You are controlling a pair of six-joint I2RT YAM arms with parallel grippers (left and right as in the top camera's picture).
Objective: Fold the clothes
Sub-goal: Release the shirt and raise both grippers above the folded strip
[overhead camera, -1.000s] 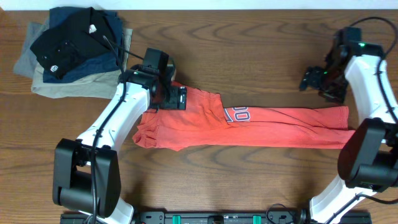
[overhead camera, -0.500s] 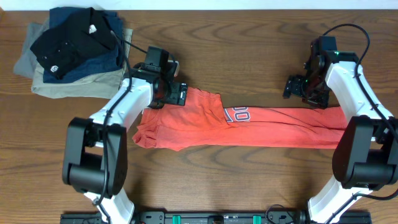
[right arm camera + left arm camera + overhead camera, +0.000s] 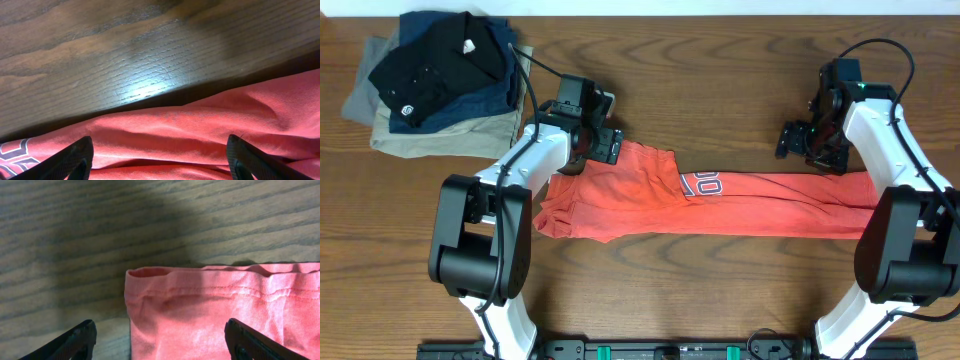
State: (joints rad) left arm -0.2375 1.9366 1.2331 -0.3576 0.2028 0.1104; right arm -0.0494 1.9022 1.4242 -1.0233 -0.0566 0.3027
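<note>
Ok so the left gripper [image 3: 159, 339] sits with fingers spread and empty, the shirt [image 3: 760, 205] hem corner right between them, and the right gripper [image 3: 160, 161], also spread and empty, has just swung in over the shirt's long edge, so I reckon they're lining up the next fold grab.

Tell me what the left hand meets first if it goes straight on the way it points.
Probably the stitched corner of the red T-shirt, lying in the gap of the open left hand, with the table under it. Depth is hard to judge.
</note>
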